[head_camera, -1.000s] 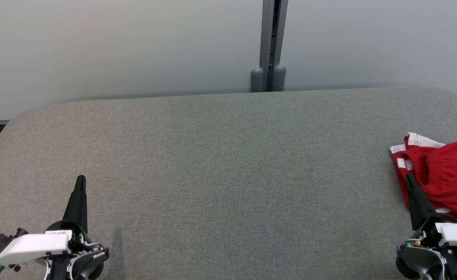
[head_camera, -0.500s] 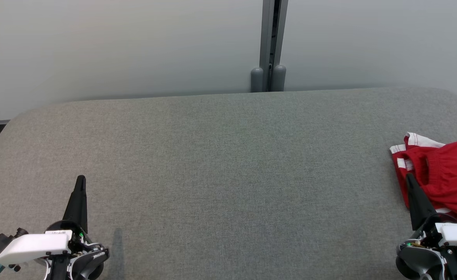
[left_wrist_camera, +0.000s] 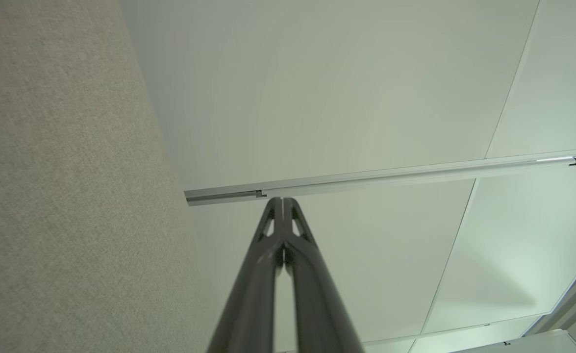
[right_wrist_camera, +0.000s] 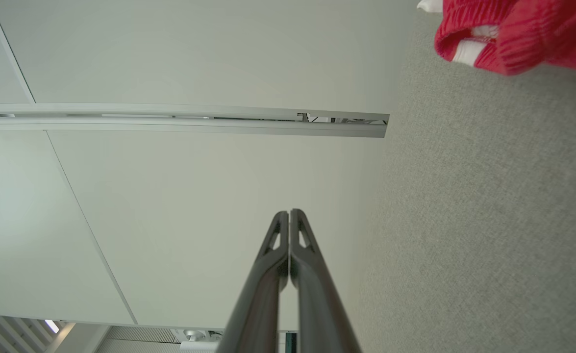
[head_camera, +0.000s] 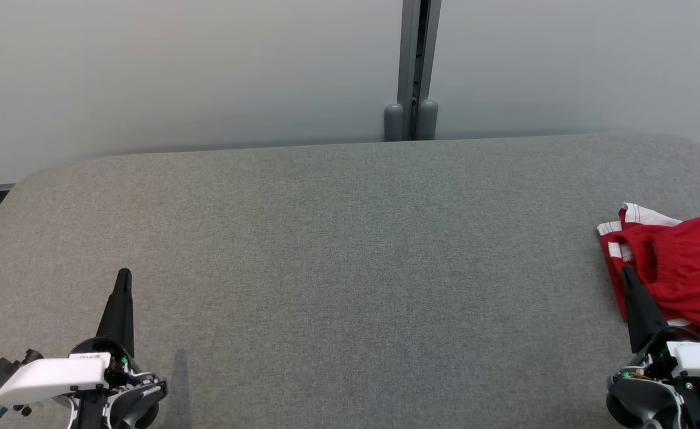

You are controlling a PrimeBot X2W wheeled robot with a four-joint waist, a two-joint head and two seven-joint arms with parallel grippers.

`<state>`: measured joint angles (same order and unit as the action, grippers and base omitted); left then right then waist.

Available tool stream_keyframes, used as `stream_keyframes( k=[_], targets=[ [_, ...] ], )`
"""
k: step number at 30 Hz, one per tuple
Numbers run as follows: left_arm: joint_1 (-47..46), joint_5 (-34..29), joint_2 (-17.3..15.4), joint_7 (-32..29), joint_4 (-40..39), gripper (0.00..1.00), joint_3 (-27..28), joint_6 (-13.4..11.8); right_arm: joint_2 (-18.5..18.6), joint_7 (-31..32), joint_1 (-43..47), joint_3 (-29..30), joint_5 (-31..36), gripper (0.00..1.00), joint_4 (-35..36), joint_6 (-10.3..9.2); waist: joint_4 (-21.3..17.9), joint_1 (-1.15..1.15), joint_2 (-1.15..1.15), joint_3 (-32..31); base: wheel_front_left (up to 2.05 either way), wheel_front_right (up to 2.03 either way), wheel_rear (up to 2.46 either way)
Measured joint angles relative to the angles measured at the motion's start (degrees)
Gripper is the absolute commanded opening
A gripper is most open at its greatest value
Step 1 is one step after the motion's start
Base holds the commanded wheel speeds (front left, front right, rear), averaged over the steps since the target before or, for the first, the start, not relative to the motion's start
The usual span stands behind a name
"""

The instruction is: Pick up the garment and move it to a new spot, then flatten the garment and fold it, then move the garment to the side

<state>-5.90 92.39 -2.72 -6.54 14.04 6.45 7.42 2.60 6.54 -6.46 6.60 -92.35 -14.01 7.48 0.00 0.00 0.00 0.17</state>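
The garment (head_camera: 689,268) lies on the table (head_camera: 350,250) at far right, just beside the right hand (head_camera: 625,271).

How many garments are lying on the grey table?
1. The red garment lies bunched at the right edge of the table, beside the right tool; it runs past the picture's edge, so another could be hidden.

grey fabric-covered table (head_camera: 338,250) with rounded corners, pale frosted wall panels (head_camera: 177,71) behind it, joined by a grey metal post (head_camera: 414,65)
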Motion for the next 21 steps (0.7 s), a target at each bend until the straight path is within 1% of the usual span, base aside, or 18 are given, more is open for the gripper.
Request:
stream_keyframes(
  k=[21],
  targets=[
    [0.0,0.0,0.0,0.0,0.0,0.00,0.0,0.0,0.0,0.0,0.0,0.0,0.0,0.00,0.0,0.00,0.0,0.00,0.00,0.0,0.00,0.00,0.00]
  ],
)
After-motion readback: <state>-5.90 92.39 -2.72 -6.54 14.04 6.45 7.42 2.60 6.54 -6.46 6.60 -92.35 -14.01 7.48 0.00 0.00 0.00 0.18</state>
